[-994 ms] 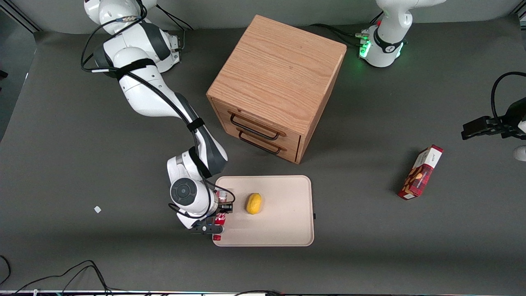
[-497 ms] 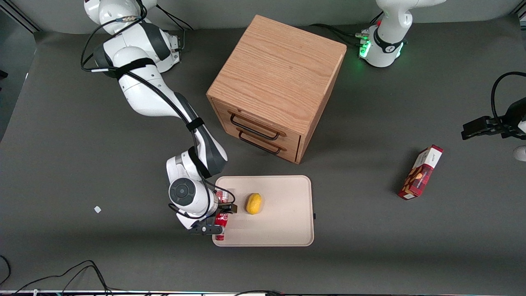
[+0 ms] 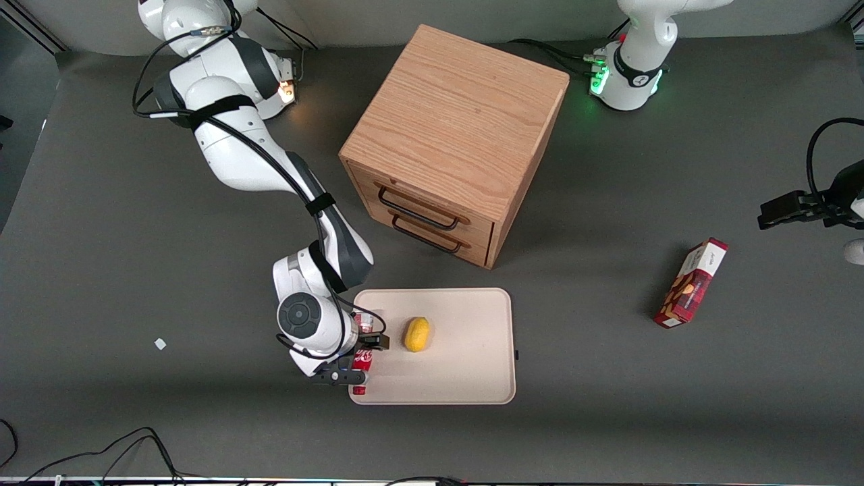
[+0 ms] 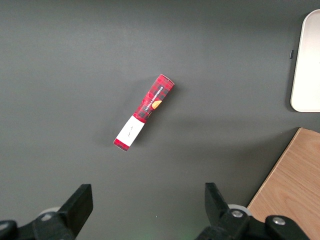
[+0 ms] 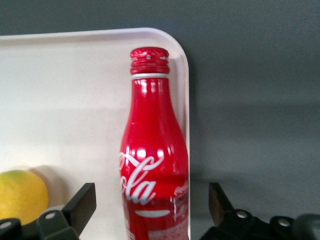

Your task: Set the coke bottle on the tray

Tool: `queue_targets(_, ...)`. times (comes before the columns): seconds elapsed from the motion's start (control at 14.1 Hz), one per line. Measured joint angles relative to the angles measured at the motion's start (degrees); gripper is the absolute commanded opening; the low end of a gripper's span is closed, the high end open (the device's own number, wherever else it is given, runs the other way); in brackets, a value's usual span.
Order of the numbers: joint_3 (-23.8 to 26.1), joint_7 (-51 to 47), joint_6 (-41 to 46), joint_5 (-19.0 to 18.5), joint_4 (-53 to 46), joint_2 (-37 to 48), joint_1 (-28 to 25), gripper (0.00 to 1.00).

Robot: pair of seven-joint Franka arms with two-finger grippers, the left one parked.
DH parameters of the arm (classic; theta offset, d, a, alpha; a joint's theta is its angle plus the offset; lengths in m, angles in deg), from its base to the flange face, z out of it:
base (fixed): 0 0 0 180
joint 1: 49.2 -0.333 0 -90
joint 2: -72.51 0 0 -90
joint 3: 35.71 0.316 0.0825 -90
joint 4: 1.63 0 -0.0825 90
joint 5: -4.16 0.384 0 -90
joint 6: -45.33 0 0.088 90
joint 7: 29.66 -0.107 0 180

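Note:
The coke bottle [image 3: 362, 370], red with white script, lies on the cream tray [image 3: 466, 364], along the tray's edge at the working arm's end, with its red cap pointing toward the front camera. My right gripper [image 3: 356, 361] is right over it. In the right wrist view the bottle [image 5: 152, 150] lies between the two black fingers [image 5: 82, 200], with a gap on each side, on the tray [image 5: 65, 85] next to its rim. The gripper [image 5: 150, 200] is open and straddles the bottle's lower body.
A yellow lemon [image 3: 417, 334] lies on the tray beside the bottle and shows in the right wrist view [image 5: 20, 195]. A wooden drawer cabinet [image 3: 452, 142] stands farther from the front camera. A red snack box [image 3: 690, 283] lies toward the parked arm's end.
The fingers have come off the bottle, and more of its red body shows beside the wrist. The bottle stays on the tray's edge. An orange light now glows at the arm's base.

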Motion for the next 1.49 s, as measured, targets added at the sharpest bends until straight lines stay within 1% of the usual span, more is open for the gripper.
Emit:
queue_targets(0.35,0.0,-0.1,4.6,0.1,-0.2,3.2,0.7,1.0)
queue_targets(0.5,-0.1,-0.1,5.8,0.1,2.7,6.6,1.4,1.0)
queue_targets(0.64,-0.2,0.0,6.3,0.1,9.0,12.5,3.1,1.0)
queue_targets(0.78,-0.2,1.1,7.1,0.1,17.5,20.3,4.8,1.0)
queue_targets(1.06,-0.3,9.3,12.2,0.1,33.9,37.1,9.1,1.0)
queue_targets(1.21,-0.3,12.2,13.1,0.1,39.7,43.4,11.1,1.0)
queue_targets(1.49,-0.3,13.8,13.0,-0.1,49.2,53.5,13.1,1.0)
